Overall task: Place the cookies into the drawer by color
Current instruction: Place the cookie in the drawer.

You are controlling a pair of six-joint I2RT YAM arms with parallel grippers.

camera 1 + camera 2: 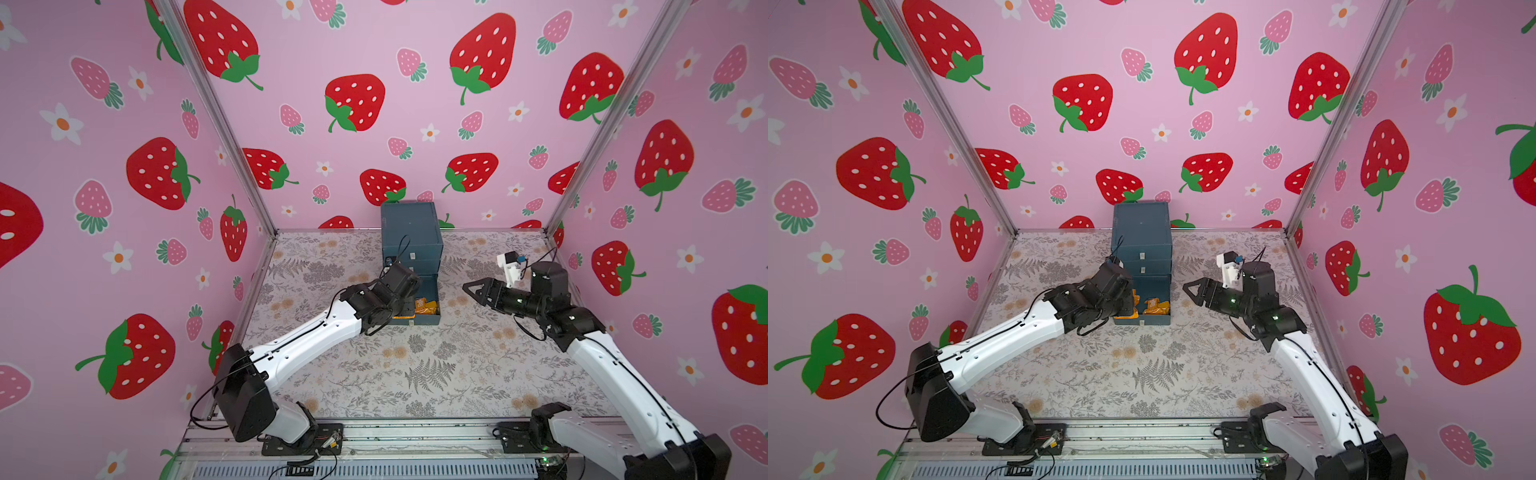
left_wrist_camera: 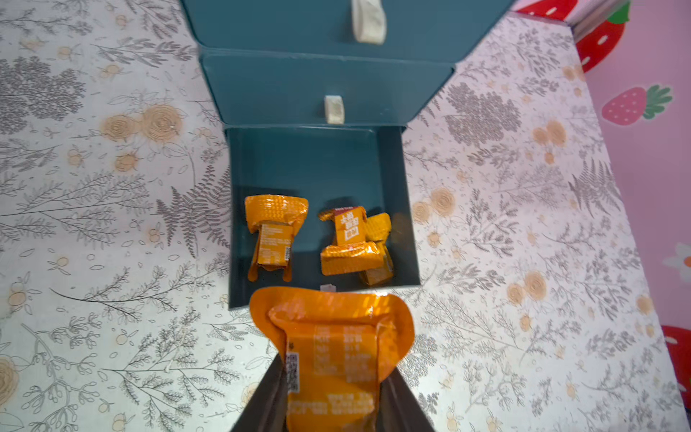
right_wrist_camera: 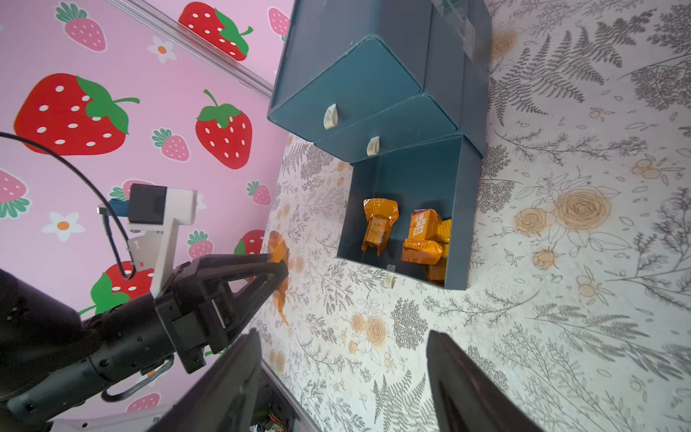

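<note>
At the open bottom drawer [image 2: 321, 164], gripped 1 orange cookie packet [image 2: 332, 336] in left end effector [image 2: 334, 377]; judged light, crinkly, best pinched mid-body. Held right end effector [image 3: 342, 336] open.

Lab robot cell: strawberry-print walls [image 1: 374, 62] on aluminium posts [image 1: 219, 120], floral-covered table [image 1: 415, 395], two arms [image 1: 303, 345] bolted to a metal rail [image 1: 415, 434] at the front edge.

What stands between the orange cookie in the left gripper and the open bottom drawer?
Nothing visible. The left gripper holds the orange cookie near the bottom drawer, which is open, and bare floor shows between the cookies inside.
</note>
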